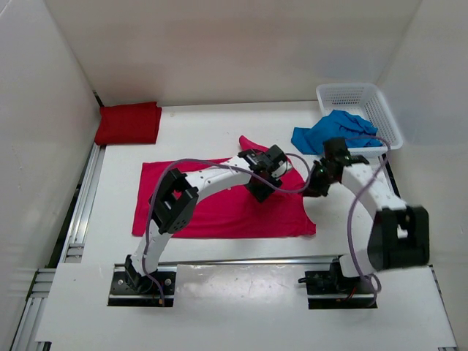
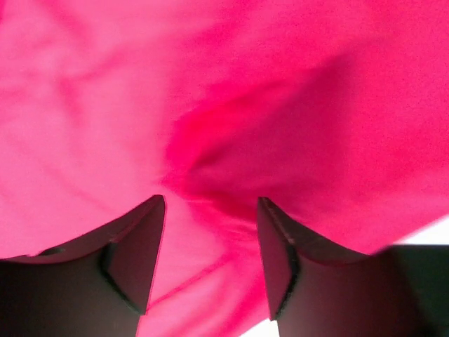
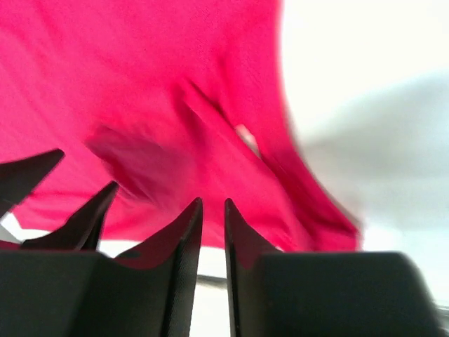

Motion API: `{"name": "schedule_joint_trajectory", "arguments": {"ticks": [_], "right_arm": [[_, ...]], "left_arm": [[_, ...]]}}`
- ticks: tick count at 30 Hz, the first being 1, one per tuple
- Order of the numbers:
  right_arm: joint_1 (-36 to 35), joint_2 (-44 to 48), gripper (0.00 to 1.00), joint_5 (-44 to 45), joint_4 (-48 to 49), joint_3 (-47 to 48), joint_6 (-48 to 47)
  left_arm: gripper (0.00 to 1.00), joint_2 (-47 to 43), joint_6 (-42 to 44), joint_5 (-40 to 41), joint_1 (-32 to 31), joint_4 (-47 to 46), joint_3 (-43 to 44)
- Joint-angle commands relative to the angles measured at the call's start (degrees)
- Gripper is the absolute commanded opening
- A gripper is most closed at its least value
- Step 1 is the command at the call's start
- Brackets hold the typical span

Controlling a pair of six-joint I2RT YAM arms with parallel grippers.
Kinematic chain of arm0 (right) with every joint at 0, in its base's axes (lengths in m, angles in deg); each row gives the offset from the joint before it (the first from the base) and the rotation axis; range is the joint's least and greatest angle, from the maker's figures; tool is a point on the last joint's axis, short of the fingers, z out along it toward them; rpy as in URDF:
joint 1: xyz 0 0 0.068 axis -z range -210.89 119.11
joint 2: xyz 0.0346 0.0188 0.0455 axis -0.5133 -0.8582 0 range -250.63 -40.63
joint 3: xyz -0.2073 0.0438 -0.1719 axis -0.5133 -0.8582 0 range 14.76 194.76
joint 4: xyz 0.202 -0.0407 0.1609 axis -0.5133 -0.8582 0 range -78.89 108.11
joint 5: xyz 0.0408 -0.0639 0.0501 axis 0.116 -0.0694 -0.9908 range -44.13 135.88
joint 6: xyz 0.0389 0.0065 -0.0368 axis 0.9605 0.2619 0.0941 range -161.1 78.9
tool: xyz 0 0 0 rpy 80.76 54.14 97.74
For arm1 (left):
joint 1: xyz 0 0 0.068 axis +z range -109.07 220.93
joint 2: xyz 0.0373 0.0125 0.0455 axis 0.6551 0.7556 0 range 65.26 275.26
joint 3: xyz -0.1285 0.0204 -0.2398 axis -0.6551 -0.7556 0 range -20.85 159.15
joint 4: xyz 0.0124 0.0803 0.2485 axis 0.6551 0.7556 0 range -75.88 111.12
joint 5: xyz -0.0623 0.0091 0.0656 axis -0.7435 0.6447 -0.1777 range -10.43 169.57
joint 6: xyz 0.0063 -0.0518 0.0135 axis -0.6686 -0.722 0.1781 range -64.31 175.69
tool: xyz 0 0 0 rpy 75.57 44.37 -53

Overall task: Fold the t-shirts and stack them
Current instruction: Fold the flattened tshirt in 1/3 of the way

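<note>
The bright pink-magenta short-sleeved t-shirt [image 1: 219, 208] lay spread flat on the middle of the white table [image 1: 219, 121], with one sleeve poking out toward the far side.

**Grippers**
- The left gripper [image 2: 210, 202] hung low over the right end of the shirt. Its fingers stood well apart, with cloth beneath them but nothing pinched.
- The right gripper [image 3: 212, 203] sat just off the shirt's right edge. It was parted only to a narrow slit, and no cloth seemed to be caught in it, though that view was blurred.

**Step in hand (judged)**
- The step appeared to be a fold at the right end of the pink shirt, and neither arm had a grip on it.
- Each gripper needed to take one layer only, close to a corner or hem.
- Both arms needed to lift together and carry the edge level, so that it landed square.
- The loose sleeve needed tucking inside the fold, or the edge would bunch.
- The cloth was soft and would sag, so a low carry looked best.

**Surface and room**
- The table was smooth and white, and the cloth would probably slide on it easily.
- Plain white panels [image 1: 219, 44] enclosed it on three sides.
- A metal rail [image 1: 79, 212] ran along its left edge.
- The dark red folded t-shirt [image 1: 129, 123] lay in the far-left corner.
- The bright blue crumpled t-shirt [image 1: 333, 133] hung over the near rim of the white plastic mesh basket [image 1: 382, 106] at the far right.
</note>
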Motion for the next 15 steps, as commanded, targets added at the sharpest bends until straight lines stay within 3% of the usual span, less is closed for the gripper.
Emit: {"name": "schedule_joint_trajectory", "arguments": {"ticks": [1, 6, 10, 15], "right_arm": [[1.11, 8.93, 0.16, 0.85, -3.36, -8.35, -0.18], [1.11, 15.73, 0.07, -6.36, 0.85, -19.59, 3.69], [1.11, 16.35, 0.03, -7.61, 5.33, -23.04, 5.63], [1.11, 13.81, 0.03, -8.13, 7.1, -23.57, 6.77]], "left_arm": [[0.64, -3.45, -0.01, -6.33, -2.73, 2.67, 3.58], [0.6, -2.31, -0.01, -19.43, -5.54, 5.84, 4.73], [0.61, 1.2, -0.01, -19.97, -5.54, 4.17, 6.3], [0.59, 4.02, -0.01, -14.88, -5.02, -0.57, 8.14]]}}
